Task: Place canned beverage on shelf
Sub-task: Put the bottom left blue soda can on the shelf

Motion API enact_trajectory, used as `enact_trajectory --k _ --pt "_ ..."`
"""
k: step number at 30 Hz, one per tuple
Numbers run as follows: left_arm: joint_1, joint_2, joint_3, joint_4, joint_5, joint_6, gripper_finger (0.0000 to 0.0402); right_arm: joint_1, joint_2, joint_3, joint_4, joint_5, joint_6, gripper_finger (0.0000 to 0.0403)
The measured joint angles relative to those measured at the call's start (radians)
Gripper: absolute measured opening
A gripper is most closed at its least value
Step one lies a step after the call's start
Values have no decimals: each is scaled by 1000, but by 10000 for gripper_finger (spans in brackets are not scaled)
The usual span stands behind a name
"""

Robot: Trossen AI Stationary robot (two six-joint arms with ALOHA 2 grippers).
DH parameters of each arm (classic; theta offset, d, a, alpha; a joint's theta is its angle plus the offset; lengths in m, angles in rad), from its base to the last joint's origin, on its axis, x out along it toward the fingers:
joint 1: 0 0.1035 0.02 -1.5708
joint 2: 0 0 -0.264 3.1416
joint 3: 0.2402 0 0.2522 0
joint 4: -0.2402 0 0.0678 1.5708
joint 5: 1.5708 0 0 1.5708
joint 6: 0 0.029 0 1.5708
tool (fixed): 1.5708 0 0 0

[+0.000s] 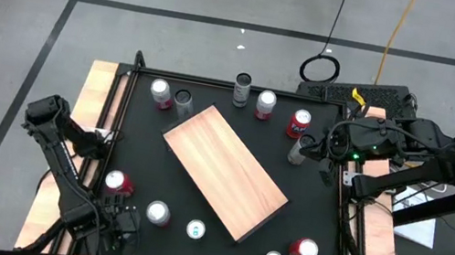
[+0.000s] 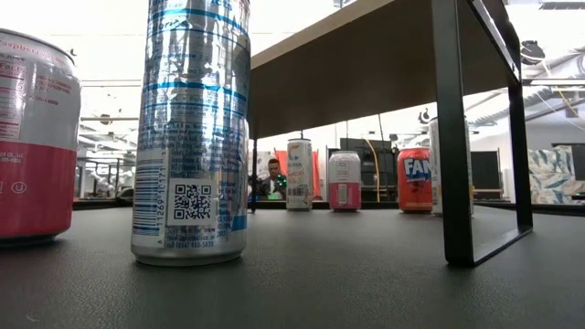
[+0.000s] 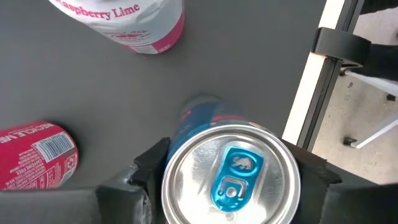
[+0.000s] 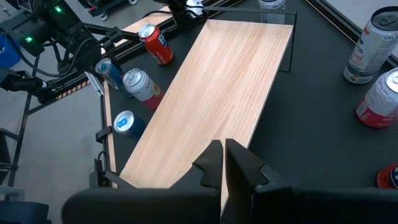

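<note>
Left hand (image 3: 227, 180) around can (image 3: 231, 180), black table (image 3: 93, 99)

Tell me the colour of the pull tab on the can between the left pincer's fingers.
Blue, on a silver can top; left wrist view shows it best.

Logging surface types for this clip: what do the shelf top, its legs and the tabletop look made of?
Shelf top: pale wood, matte or lightly sealed, with visible lengthwise grain. Legs: thin dark square bars, probably painted metal. Tabletop: black, matte and slightly textured, perhaps a mat or laminate; the look leaves it open.
</note>
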Motion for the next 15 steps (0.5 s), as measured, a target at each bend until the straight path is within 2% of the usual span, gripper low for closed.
enact_trajectory --k 5,9,15 --pt "29 -2 35 -40 42 -25 217 0 0 0 5 0 59 0" --pt "48 -22 81 -53 78 -45 217 0 0 0 5 0 47 0" --pt "73 -64 165 -90 78 -100 217 0 4 0 26 19 32 0"
